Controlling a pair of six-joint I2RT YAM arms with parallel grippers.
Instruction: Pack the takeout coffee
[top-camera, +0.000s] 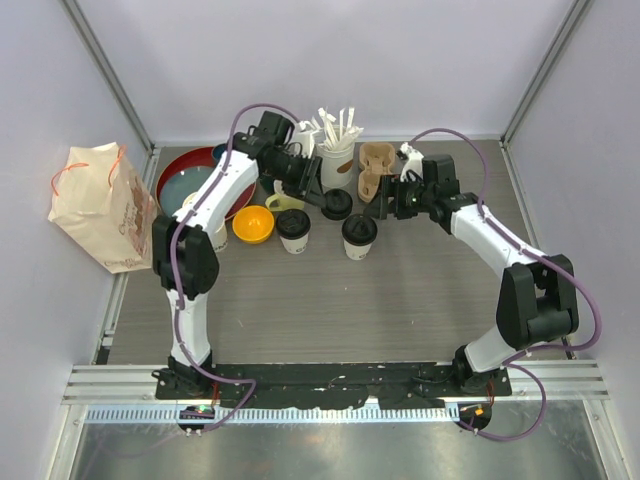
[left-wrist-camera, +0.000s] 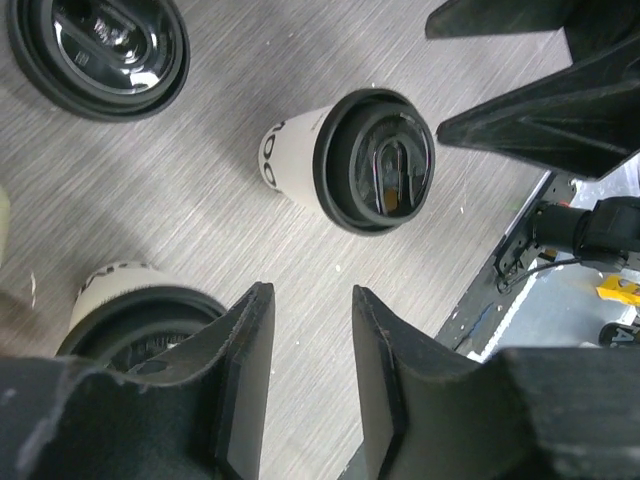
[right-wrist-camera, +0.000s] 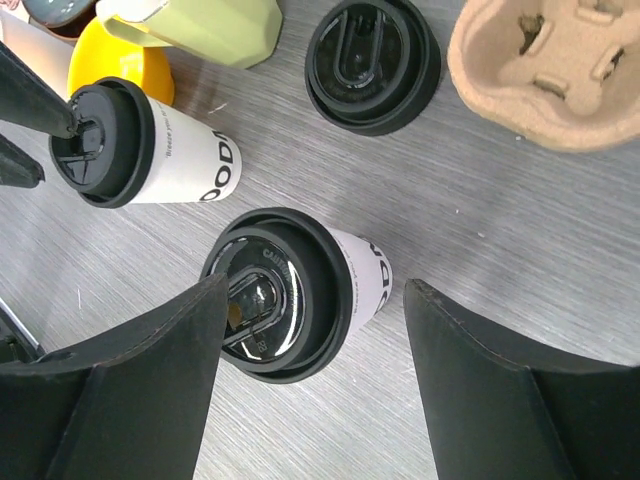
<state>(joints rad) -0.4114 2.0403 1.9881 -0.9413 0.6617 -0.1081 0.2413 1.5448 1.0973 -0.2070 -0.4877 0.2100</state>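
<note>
Two white takeout coffee cups with black lids stand upright mid-table, the left cup (top-camera: 293, 229) and the right cup (top-camera: 359, 235). My right gripper (top-camera: 384, 204) hangs open just behind the right cup (right-wrist-camera: 300, 285). Its jaws (right-wrist-camera: 317, 284) stand wide on either side of that cup, and one finger overlaps the lid in the wrist view. My left gripper (top-camera: 314, 190) is behind the left cup (left-wrist-camera: 125, 305), open, with only bare table between its jaws (left-wrist-camera: 308, 300). The right cup (left-wrist-camera: 372, 160) also shows ahead of the left gripper.
A loose black lid (top-camera: 336, 206) lies behind the cups. A brown pulp cup carrier (top-camera: 375, 165), a cup of stirrers (top-camera: 337, 152), a pale yellow mug (top-camera: 283, 201), a yellow bowl (top-camera: 252, 223) and a red dish (top-camera: 190, 170) crowd the back. A paper bag (top-camera: 105, 205) stands at the left.
</note>
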